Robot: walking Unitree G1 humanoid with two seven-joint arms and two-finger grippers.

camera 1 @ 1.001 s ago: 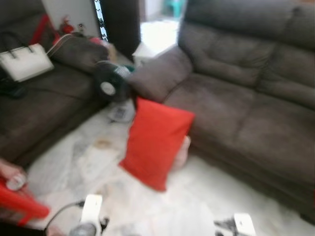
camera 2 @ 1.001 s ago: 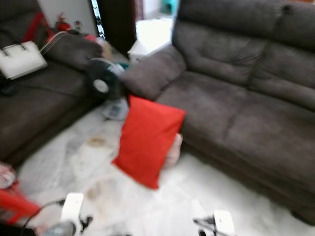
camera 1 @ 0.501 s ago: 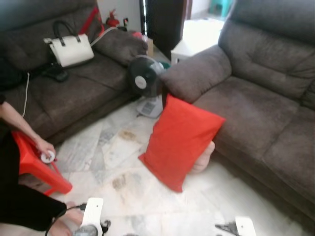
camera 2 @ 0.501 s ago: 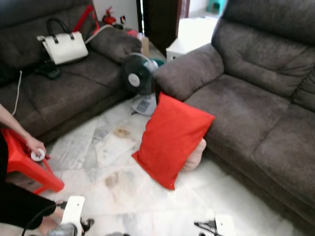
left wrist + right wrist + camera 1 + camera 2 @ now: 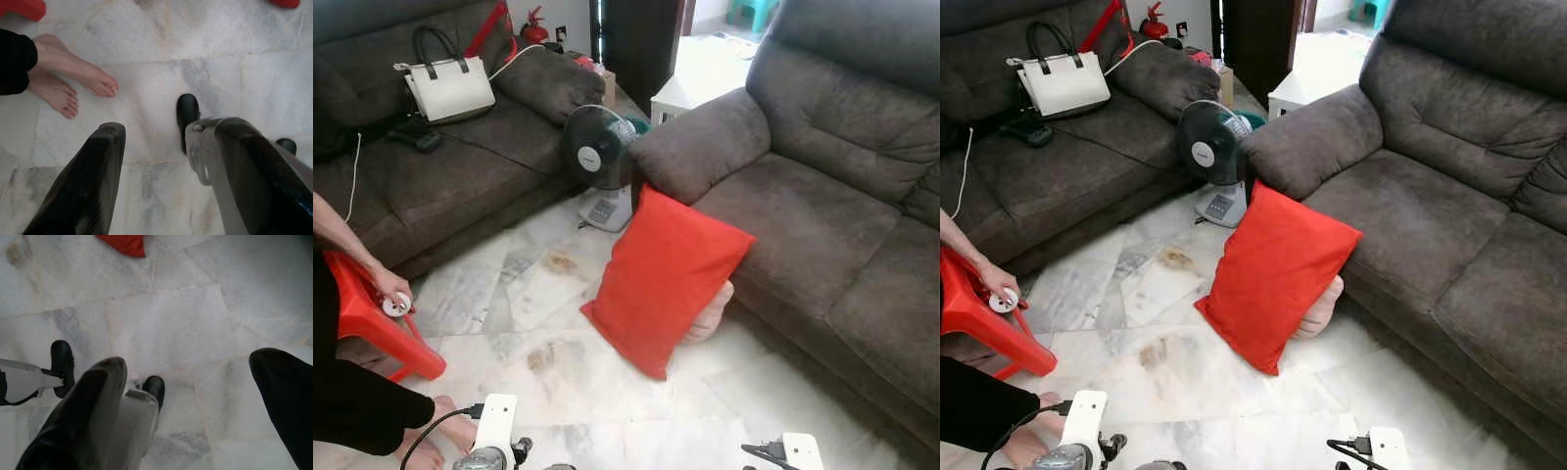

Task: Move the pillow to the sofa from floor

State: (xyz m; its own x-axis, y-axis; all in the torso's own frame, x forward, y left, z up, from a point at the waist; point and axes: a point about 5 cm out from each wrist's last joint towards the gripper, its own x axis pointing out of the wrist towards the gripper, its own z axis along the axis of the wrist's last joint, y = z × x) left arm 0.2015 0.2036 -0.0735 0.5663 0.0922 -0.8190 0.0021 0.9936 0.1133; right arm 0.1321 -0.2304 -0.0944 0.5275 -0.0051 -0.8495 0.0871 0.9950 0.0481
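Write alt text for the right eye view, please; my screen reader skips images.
A red pillow stands on end on the marble floor, leaning against the front of a brown sofa. A standing fan sits behind it, a white handbag rests on a second sofa, and a person's hand rests on a red stool.

L arm: hangs low, wrist [image 5: 492,436] at bottom left of head views, black cable looped off it.
L gripper [image 5: 161,166]: pts down at floor, two black fingers [image 5: 90,181] spread apart, holding nothing.
R arm: hangs low, wrist [image 5: 793,453] at bottom right of head views.
R gripper [image 5: 195,406]: pts down, fingers [image 5: 85,416] wide apart, nothing between.
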